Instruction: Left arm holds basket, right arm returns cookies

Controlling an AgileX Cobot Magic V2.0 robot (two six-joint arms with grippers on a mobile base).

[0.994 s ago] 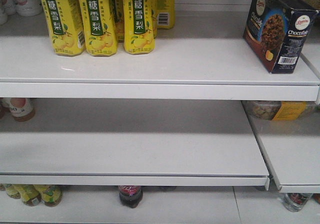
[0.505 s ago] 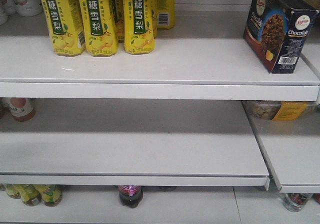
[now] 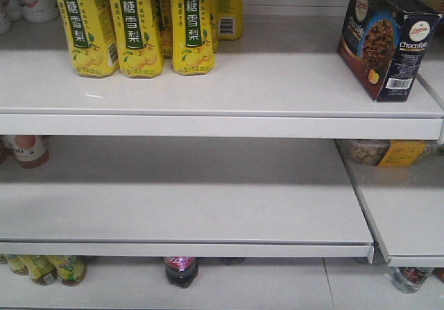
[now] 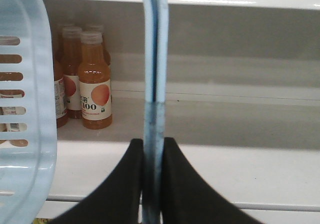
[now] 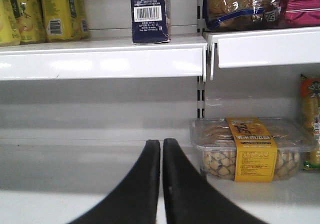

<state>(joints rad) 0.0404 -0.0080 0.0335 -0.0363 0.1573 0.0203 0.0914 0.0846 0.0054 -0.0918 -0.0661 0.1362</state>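
The cookies [image 3: 388, 38], a dark navy box with a cookie picture and barcode, stand upright at the right end of the top shelf; their barcode end [image 5: 150, 12] shows in the right wrist view. Below them, my right gripper [image 5: 161, 144] is shut with nothing between its fingers, level with the middle shelf. My left gripper [image 4: 152, 144] is shut on a thin handle [image 4: 154, 58] of the light blue basket, whose slotted wall [image 4: 27, 108] fills the left edge of the left wrist view. Neither arm shows in the front view.
Yellow drink bottles [image 3: 135, 26] stand at the top shelf's left. A clear biscuit tub with a yellow label [image 5: 250, 149] sits on the middle shelf, right of my right gripper. Orange drink bottles [image 4: 94, 81] stand behind the basket. Biscuit packs [image 5: 250, 3] fill the neighbouring top shelf.
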